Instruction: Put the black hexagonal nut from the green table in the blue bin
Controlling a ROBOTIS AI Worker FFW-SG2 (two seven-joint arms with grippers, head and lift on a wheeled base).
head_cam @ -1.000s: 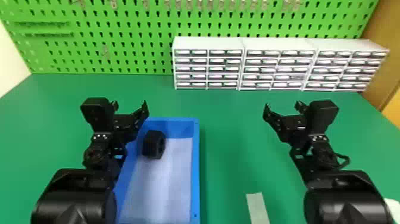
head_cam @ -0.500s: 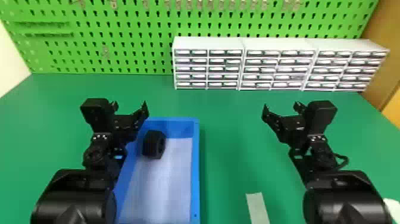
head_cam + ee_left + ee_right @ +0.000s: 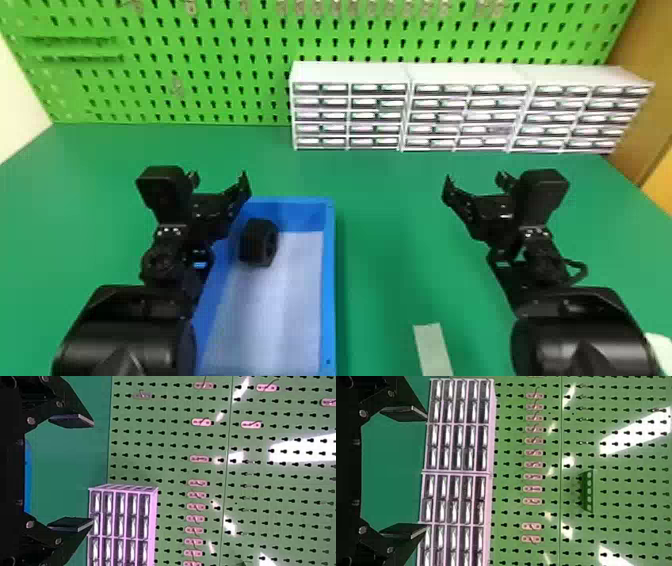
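Note:
Over the left rim of the blue bin, my left gripper (image 3: 220,177) stands open in the head view; the left wrist view has the same gripper (image 3: 71,472) with its fingers wide apart and nothing between them. The black hexagonal nut (image 3: 259,242) lies inside the blue bin (image 3: 328,280), by its far left corner. Off to the right of the bin, above the green table (image 3: 385,225), is my right gripper (image 3: 475,180). In the right wrist view that gripper (image 3: 403,472) is open too, holding nothing.
White drawer cabinets (image 3: 350,72) line the back of the table, before a green pegboard (image 3: 200,95) with hooks. A pale flat strip (image 3: 432,350) lies near the front, between the bin and the right arm. Something white (image 3: 659,347) is at the lower right edge.
Between the earlier head views, the right gripper shifted very slightly to the left. The left arm and the nut have kept their places.

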